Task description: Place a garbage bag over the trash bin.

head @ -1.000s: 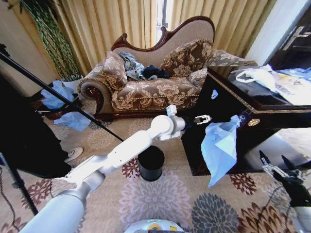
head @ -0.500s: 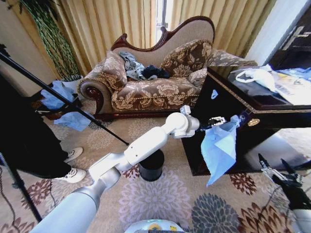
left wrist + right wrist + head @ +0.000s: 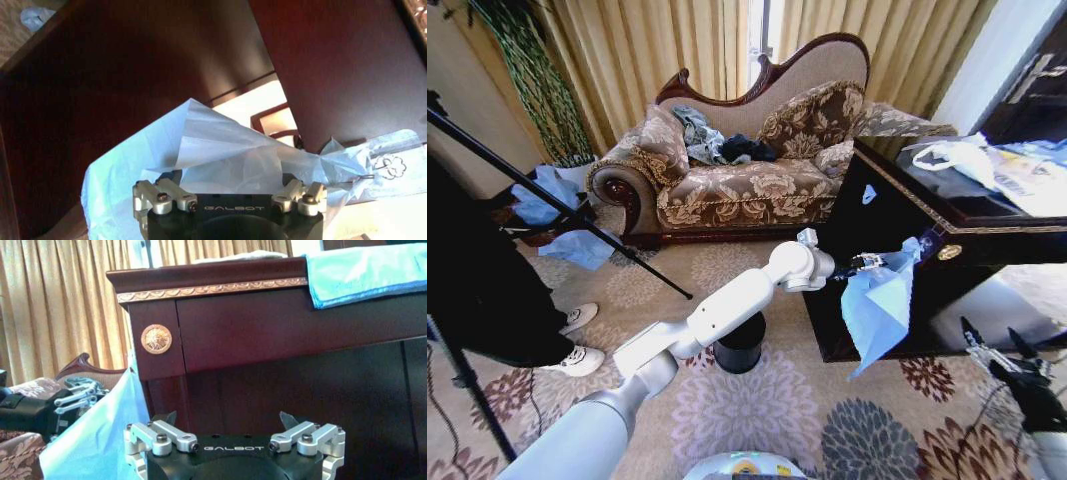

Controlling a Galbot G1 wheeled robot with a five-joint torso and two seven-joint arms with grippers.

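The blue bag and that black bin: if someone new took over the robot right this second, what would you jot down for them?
Left gripper: reached out to the garbage bag, which hangs at the dark cabinet's corner; the bag's top bunches at its fingers, grip unclear.
Right gripper: low beside the cabinet, open, holding nothing.
Trash bin: on the carpet under the left arm, unlined.
Done: arm is at the bag.
Left: bring the bag over, open it, fit it over the bin.
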